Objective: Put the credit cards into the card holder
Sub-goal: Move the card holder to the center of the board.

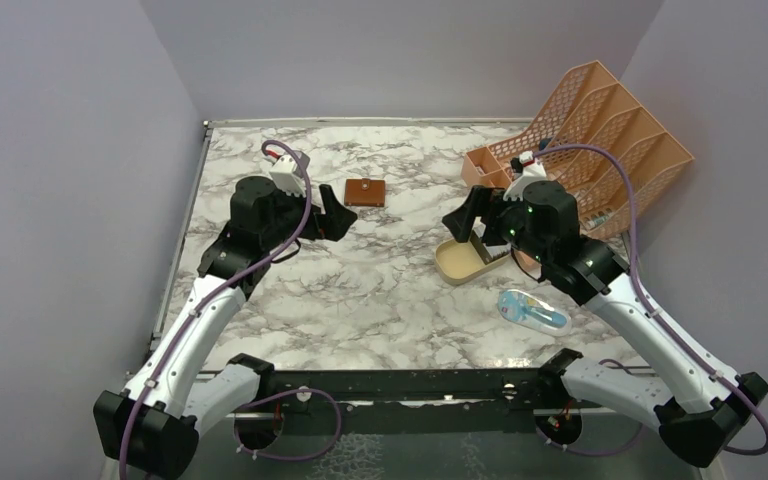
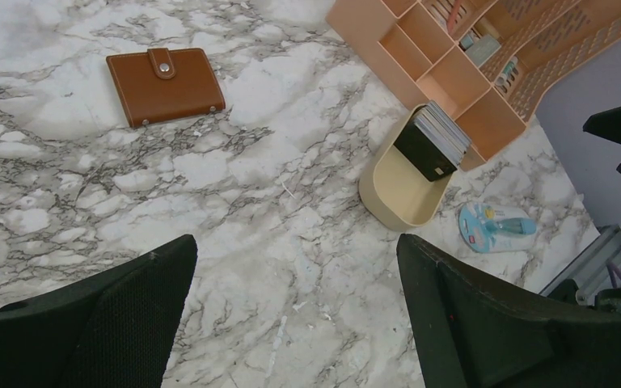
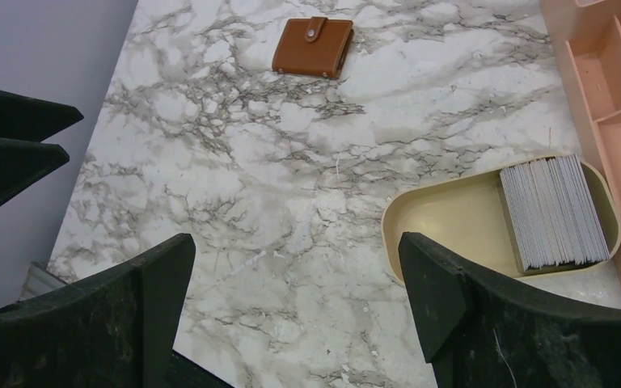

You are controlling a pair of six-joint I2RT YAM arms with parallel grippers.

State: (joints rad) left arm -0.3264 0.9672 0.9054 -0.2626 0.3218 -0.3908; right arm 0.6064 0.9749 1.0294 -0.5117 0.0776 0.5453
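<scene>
The brown leather card holder (image 1: 364, 192) lies shut flat on the marble table, its snap stud up; it also shows in the left wrist view (image 2: 164, 86) and the right wrist view (image 3: 313, 48). A stack of credit cards (image 3: 551, 212), pale grey edges with a dark face (image 2: 432, 145), stands on edge in the tan oval tray (image 1: 457, 263). My left gripper (image 1: 337, 217) is open and empty, held above the table just left of the card holder. My right gripper (image 1: 465, 217) is open and empty, above the tray's left end.
A big orange mesh file rack (image 1: 600, 140) stands at the back right, right behind the tray. A blue-and-clear oblong packet (image 1: 531, 311) lies near the front right. Grey walls close in the table on three sides.
</scene>
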